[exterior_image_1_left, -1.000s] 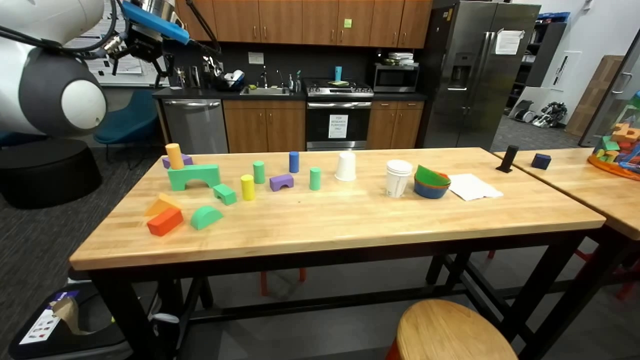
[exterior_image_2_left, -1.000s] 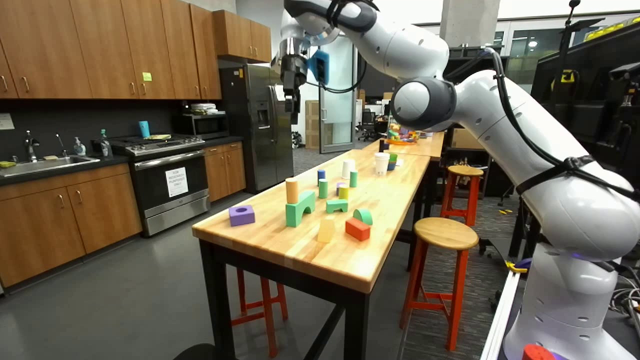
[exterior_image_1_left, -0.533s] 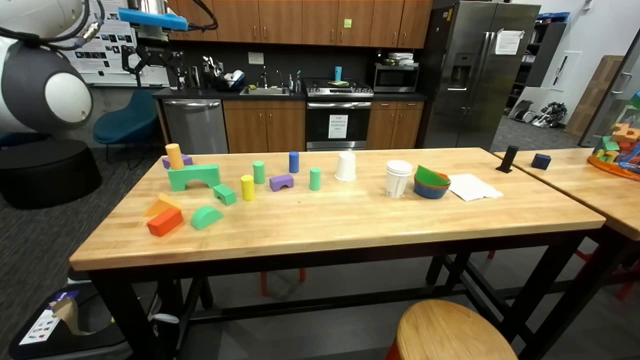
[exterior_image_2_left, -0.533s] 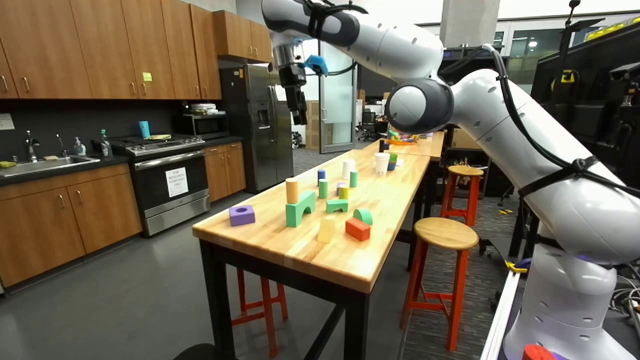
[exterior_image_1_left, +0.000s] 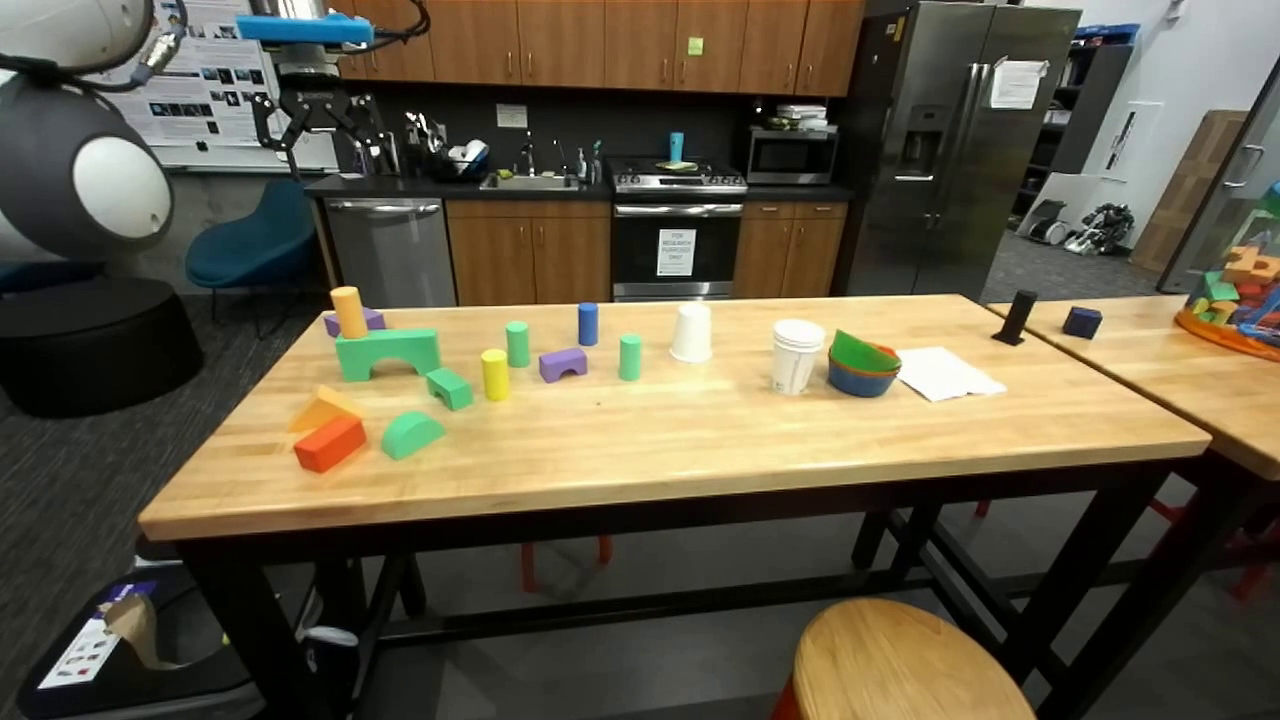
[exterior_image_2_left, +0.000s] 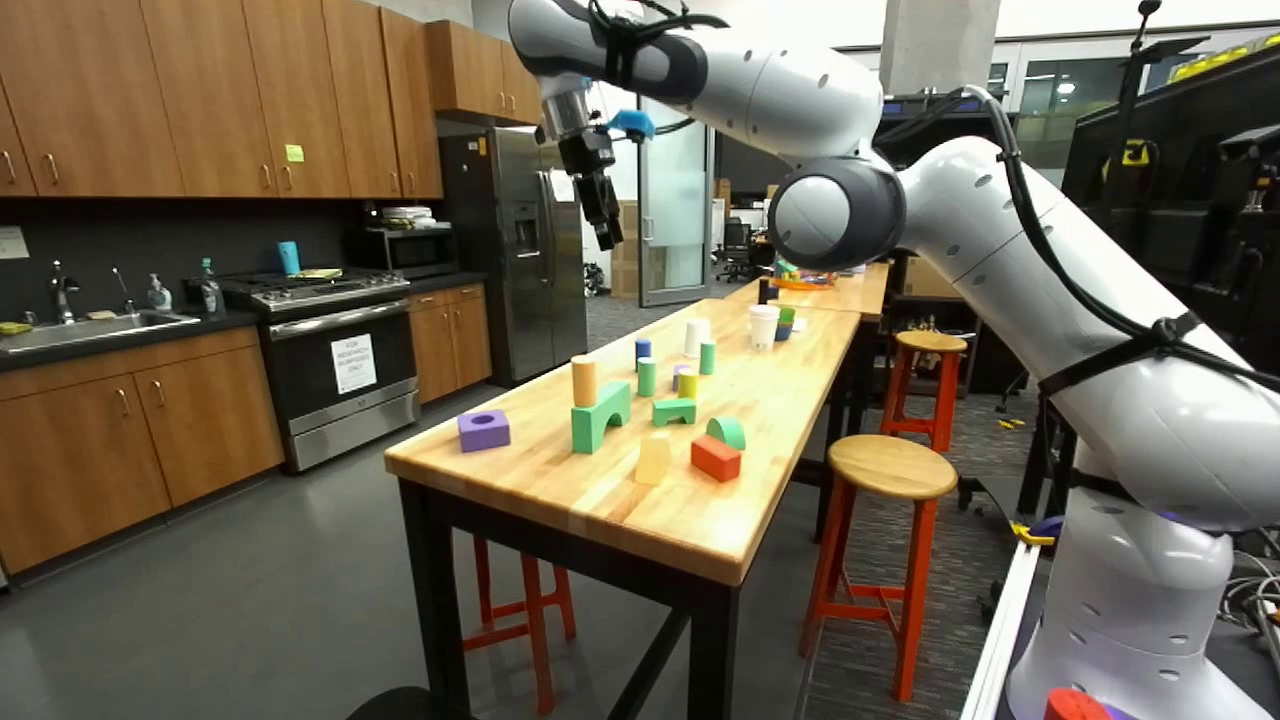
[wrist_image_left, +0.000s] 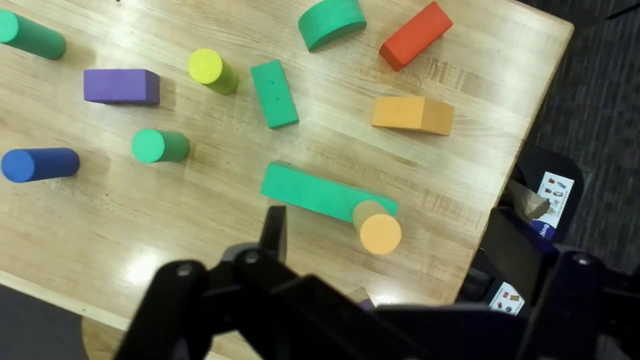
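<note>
You've swung your gripper (exterior_image_1_left: 342, 170), spread and empty, above the orange cylinder (exterior_image_1_left: 349, 313) at far left, likely easing a reach.

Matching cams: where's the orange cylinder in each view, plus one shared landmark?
In an exterior view: orange cylinder at left, just above mid-height, on green arch block.
In an exterior view: orange cylinder just left of centre, slightly below mid-height, on green arch block.
In the wrist view: orange cylinder right of centre, below mid-height, on green arch block.
Shared landmark: the green arch block, orange cylinder upright on one end.
</note>
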